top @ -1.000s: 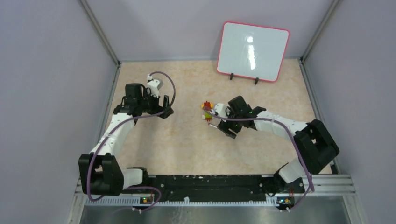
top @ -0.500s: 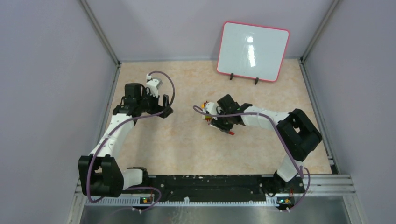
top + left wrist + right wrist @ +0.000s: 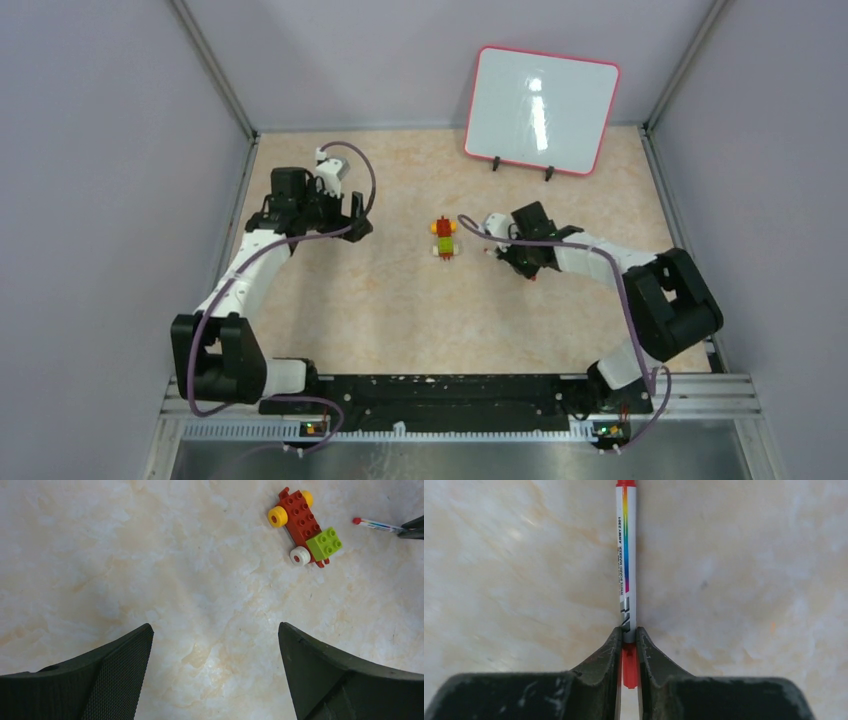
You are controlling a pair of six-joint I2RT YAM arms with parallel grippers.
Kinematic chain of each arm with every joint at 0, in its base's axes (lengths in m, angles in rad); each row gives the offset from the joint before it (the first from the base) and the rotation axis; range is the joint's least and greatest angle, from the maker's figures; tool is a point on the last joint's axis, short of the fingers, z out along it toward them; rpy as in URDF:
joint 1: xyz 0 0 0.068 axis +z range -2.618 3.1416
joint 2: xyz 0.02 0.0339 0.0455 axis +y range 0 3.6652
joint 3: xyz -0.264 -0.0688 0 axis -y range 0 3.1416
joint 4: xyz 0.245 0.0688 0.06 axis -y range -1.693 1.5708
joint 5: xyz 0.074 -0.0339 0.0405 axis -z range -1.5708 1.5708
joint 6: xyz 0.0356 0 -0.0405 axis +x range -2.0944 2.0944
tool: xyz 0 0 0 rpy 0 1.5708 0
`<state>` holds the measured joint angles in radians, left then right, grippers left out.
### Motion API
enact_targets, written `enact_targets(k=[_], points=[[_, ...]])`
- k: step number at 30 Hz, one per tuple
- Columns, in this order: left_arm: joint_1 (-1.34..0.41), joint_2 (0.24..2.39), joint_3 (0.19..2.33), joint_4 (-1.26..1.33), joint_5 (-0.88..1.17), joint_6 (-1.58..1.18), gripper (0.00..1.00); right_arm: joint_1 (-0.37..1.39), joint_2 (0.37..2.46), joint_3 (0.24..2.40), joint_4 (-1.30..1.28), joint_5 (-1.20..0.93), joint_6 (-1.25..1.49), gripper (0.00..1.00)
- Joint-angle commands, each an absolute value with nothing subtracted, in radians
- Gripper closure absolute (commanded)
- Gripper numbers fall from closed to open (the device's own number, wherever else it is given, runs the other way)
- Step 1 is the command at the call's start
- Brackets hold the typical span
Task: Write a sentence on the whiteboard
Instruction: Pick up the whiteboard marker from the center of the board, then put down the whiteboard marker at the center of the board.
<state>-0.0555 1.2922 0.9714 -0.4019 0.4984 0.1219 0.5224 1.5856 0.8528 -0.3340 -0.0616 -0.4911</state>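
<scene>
The whiteboard (image 3: 540, 110) stands upright on two black feet at the back right. Its white face shows only glare, and no sentence is written on it yet. My right gripper (image 3: 628, 631) is shut on a white marker (image 3: 626, 555) with a rainbow stripe, gripping it near its red rear end. The marker lies low over the tabletop and points away from the wrist. From above, the right gripper (image 3: 503, 250) sits mid-table, just right of a toy car. My left gripper (image 3: 215, 627) hangs open over bare tabletop, and the top view places the left gripper (image 3: 355, 222) left of centre.
A small brick toy car (image 3: 443, 238), red with a green block, stands mid-table between the arms. In the left wrist view the toy car (image 3: 304, 526) has the marker (image 3: 377, 526) beside it. Grey walls enclose the marbled tabletop (image 3: 400, 300).
My right gripper has closed on the marker and drawn back to the right, away from the toy car. The left arm has shifted only slightly and stays open.
</scene>
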Motion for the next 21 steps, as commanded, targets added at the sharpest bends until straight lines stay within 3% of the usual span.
enact_targets(k=[1,15,18,21], points=[[-0.11,1.371,1.068,-0.321,0.458,0.078,0.01,0.378,1.517,0.768,-0.455,-0.029,-0.565,0.92],[-0.536,1.738,1.278,-0.203,0.125,-0.09,0.01,0.009,1.381,0.681,-0.552,-0.007,-0.717,0.95],[-0.594,1.825,1.332,-0.213,0.075,-0.112,0.01,0.006,1.359,0.706,-0.573,-0.036,-0.687,0.83],[-0.631,1.902,1.382,-0.225,0.013,-0.12,0.01,0.006,1.333,0.752,-0.598,-0.085,-0.636,0.52]])
